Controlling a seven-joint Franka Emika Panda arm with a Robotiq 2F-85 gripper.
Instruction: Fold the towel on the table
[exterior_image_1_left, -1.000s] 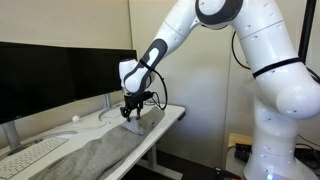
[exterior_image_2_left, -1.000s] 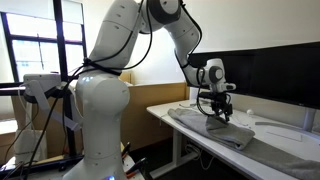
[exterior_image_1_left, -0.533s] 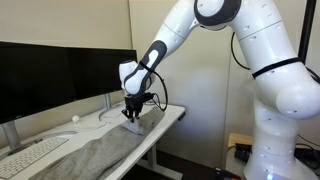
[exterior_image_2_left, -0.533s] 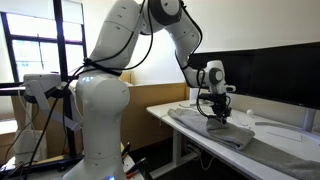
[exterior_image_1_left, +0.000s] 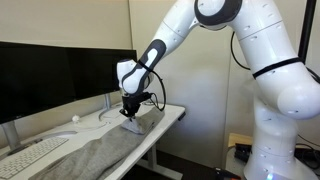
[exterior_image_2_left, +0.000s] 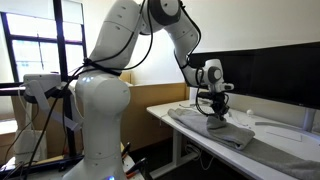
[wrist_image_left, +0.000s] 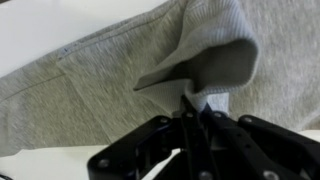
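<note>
Grey-brown towel (exterior_image_1_left: 95, 158) spread lengthwise over the white desk (exterior_image_1_left: 172, 112), filling much of the near strip of the top and ending close to the rounded corner beside the robot. Fuzzy, mottled cloth, mostly flat, with soft wrinkles along its length. Seen again in an exterior view as a low grey sheet (exterior_image_2_left: 235, 135) reaching the front edge of the desk (exterior_image_2_left: 290, 142). At the end nearest the robot, gripped by the tool (exterior_image_1_left: 131, 116), pointing straight down and closed on a bit of the towel's edge. Same grip in an exterior view, tool (exterior_image_2_left: 215, 122) down at cloth level. From the wrist, towel (wrist_image_left: 90, 90) filling most of the picture, one flap drawn up into a small hollow cone right above the tool (wrist_image_left: 188, 102), black fingers (wrist_image_left: 170, 132) pressed together on the fabric, a strip of bare white desk (wrist_image_left: 40, 25) along the top edge. Beyond the towel, toward the back of the desk: a white keyboard (exterior_image_1_left: 30, 155) just beside the cloth's far stretch, a small white round object (exterior_image_1_left: 75, 118) and a loop of white cable (exterior_image_1_left: 105, 112) near it, too small to name further. Behind those, black monitors (exterior_image_1_left: 50, 75) standing in a row, dark screens also showing in an exterior view (exterior_image_2_left: 280, 70). Off the end of the desk, the big white robot arm (exterior_image_1_left: 270, 80), bent over and down to the towel.
</note>
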